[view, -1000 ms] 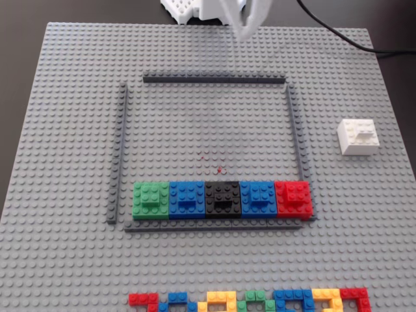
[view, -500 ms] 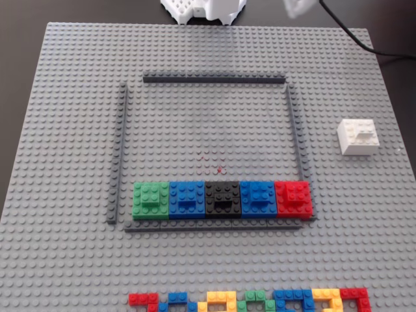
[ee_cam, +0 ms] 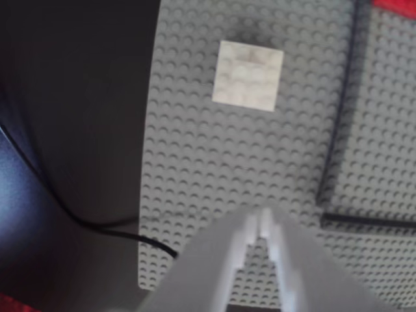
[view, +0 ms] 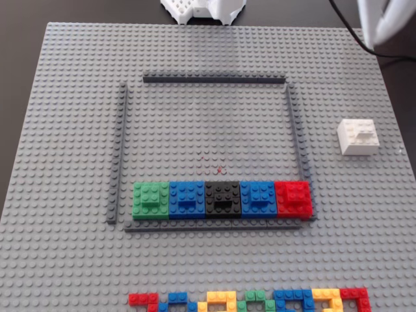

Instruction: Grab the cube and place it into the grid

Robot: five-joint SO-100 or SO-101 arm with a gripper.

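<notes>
Cube (view: 357, 136) right of grid (view: 296, 130), jaws (ee_cam: 262, 221) closed, apart from it

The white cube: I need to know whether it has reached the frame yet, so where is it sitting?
In the fixed view the white cube sits on the grey baseplate at the right, outside the dark frame, level with its right strip and above the red block.

Fixed view: bright, even, soft light, sharp focus across the baseplate (view: 78, 260), only faint shadows, but the end effector (view: 380, 26) at top right is motion-smeared. Wrist view: dimmer, soft and blurry overall; cube (ee_cam: 248, 75) washed out w/ studs barely readable, dark smudge of shadow by its upper edge, left side nearly black.
</notes>
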